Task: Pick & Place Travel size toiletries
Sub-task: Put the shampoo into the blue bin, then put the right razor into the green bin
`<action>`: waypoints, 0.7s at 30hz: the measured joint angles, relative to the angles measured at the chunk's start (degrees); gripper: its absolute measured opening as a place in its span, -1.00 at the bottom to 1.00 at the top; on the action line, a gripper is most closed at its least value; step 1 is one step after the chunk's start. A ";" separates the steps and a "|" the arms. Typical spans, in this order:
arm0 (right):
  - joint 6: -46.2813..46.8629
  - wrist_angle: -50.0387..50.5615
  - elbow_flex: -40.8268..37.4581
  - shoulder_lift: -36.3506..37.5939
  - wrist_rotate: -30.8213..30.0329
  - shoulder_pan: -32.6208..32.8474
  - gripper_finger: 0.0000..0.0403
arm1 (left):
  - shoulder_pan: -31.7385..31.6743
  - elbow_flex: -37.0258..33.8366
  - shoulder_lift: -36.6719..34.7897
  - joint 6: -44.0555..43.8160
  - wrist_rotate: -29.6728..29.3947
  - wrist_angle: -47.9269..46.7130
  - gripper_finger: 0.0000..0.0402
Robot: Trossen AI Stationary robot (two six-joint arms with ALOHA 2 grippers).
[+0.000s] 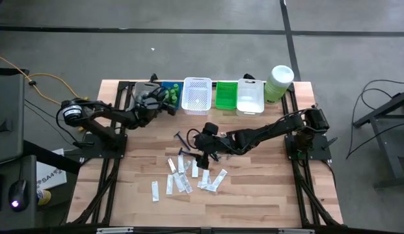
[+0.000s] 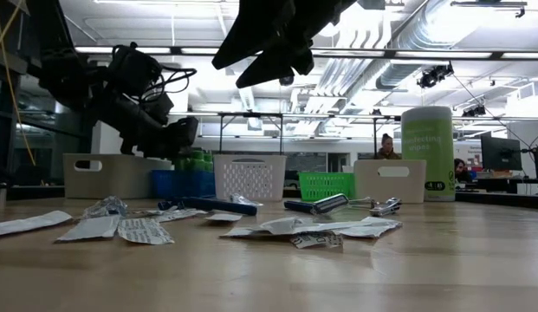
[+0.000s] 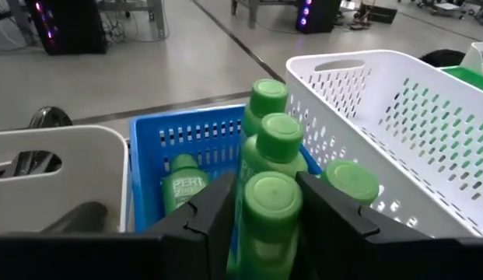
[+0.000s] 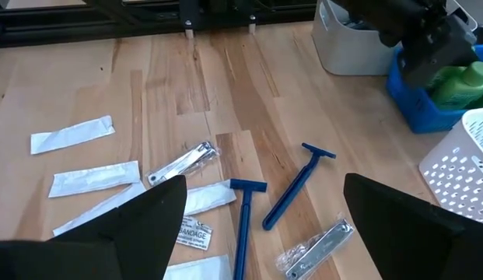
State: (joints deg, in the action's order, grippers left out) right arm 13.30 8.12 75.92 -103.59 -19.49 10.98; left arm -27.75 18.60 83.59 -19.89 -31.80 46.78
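From above, the left gripper [image 1: 164, 99] hangs over the blue plastic basket [image 1: 172, 86]; its wrist view shows 1 green-capped round bottle [image 3: 270, 214] upright between the half-parted fingers, while the right gripper [image 4: 260, 214] hovers wide open above 2 blue-handled razors [image 4: 294, 188] lying lengthwise ahead.

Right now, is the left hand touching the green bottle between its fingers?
Cannot tell: the left wrist view shows the left hand closely flanking the green bottle, neither contact nor gap plain.
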 joint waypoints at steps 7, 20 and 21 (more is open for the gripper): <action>0.63 0.02 0.00 0.00 0.14 0.00 0.69 | 0.02 -0.07 -6.33 -1.20 2.60 -4.91 -0.32; 1.68 0.35 0.00 -0.02 0.13 0.31 0.69 | 1.36 -0.07 -23.76 -4.55 11.94 -19.56 -0.32; 1.70 0.33 0.00 -0.01 0.13 0.31 0.69 | 2.27 -0.07 -25.19 -4.11 11.97 -20.10 -0.32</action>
State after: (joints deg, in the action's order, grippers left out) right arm 15.00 8.45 75.92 -103.60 -19.36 11.29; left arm -25.48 18.52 58.39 -24.00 -19.82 26.69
